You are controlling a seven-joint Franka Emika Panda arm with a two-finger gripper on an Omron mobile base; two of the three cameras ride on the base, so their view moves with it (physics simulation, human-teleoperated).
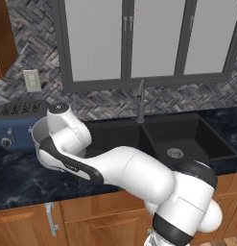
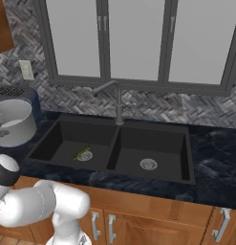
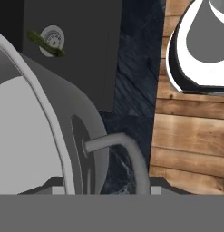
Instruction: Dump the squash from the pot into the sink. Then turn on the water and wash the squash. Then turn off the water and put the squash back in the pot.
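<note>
The pot [image 2: 15,125] is held upright above the dark counter left of the sink [image 2: 153,139], its pale inside showing. In the hand view the pot's [image 3: 36,136] rim and its loop handle [image 3: 124,147] pass between my fingertips, and my gripper [image 3: 104,183] is shut on the pot there. From the left base view my arm reaches over the pot [image 1: 37,137] and hides the gripper. The small green squash [image 2: 81,152] lies in the sink's left basin beside its round drain; the hand view shows the squash [image 3: 45,44] too. No water runs from the faucet [image 2: 118,103].
A blue toaster [image 1: 17,125] stands just behind and left of the pot. The right basin [image 2: 150,155] holds just its drain. Wooden cabinet fronts [image 3: 190,145] run below the counter edge. A window and patterned backsplash close off the back.
</note>
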